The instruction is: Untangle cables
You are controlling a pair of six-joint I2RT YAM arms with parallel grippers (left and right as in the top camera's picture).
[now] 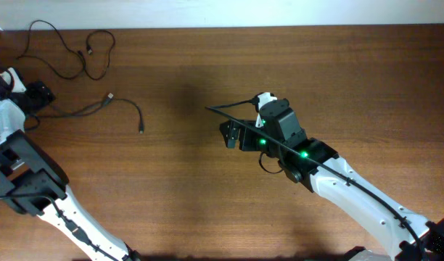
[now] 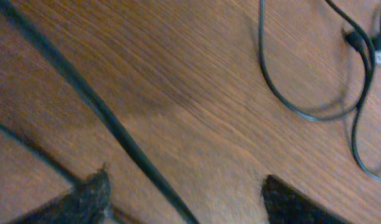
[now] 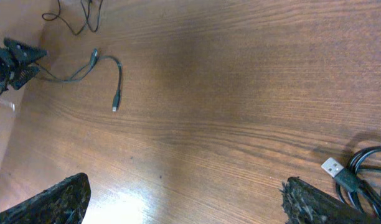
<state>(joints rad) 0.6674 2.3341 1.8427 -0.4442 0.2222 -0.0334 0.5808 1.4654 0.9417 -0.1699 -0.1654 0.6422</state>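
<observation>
**Three cables lie apart, both jaws wide**

Three thin black cables show. The looped cable (image 1: 88,51) lies in loose curls at the far left corner of the table (image 1: 193,210), close to the far edge. The bent cable (image 1: 109,97) starts at the left jaws, runs rightward over the wood, then bends and ends in a small plug. It lies near the loops. The USB cable (image 3: 332,167), with a silver plug, is bunched just beside one fingertip (image 3: 315,199) of the right jaws, under the right arm (image 1: 352,185).

The left arm (image 1: 33,181) reaches up along the left edge. Its jaws are low over the wood and set wide. A blurred dark strand crosses between its fingertips (image 2: 91,199), and nothing is pinched. The right arm comes in from the near right corner to mid-table. Its jaws are wide, empty and aimed left.

A broad stretch of bare wood lies between the two arms. The far edge runs just behind the loops.
</observation>
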